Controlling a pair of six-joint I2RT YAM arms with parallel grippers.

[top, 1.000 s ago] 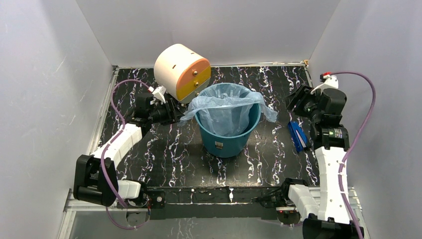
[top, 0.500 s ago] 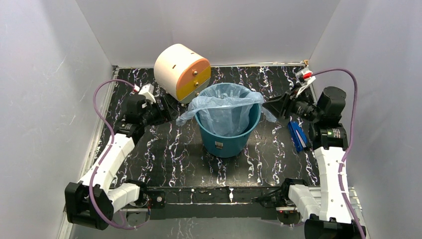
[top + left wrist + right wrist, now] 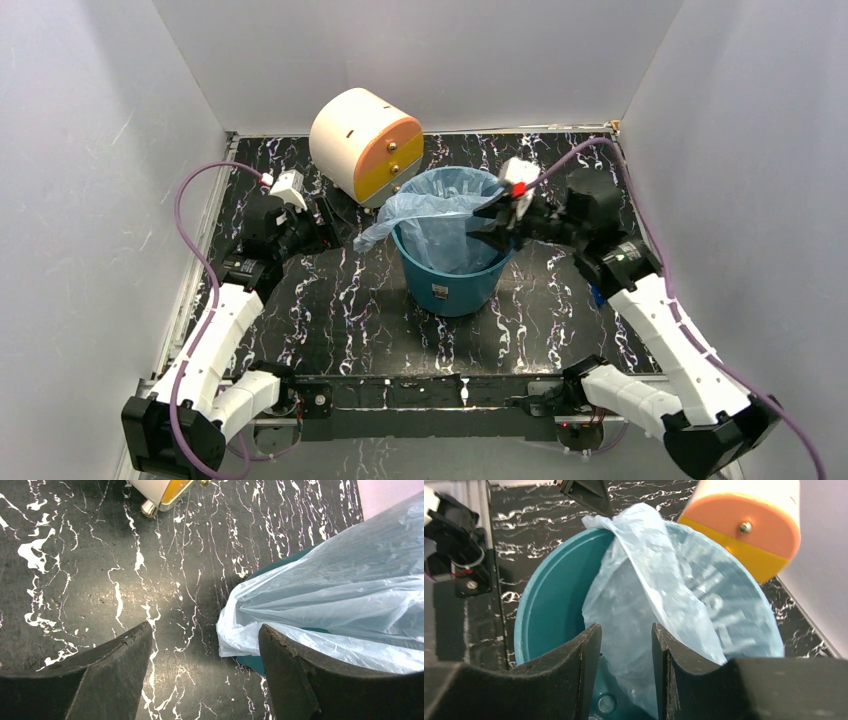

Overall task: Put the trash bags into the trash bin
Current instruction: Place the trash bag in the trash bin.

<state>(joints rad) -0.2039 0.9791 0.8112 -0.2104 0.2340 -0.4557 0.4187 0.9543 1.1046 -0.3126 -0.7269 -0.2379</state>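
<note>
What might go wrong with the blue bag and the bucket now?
1. One corner of the bag hangs outside the rim of the bin. The left hand is open beside it and not touching, so that flap may end up left outside.
2. The right hand is low over the bin with nothing between its fingers. Gripping the plastic and pulling up might drag the bag out or tear it.
</note>
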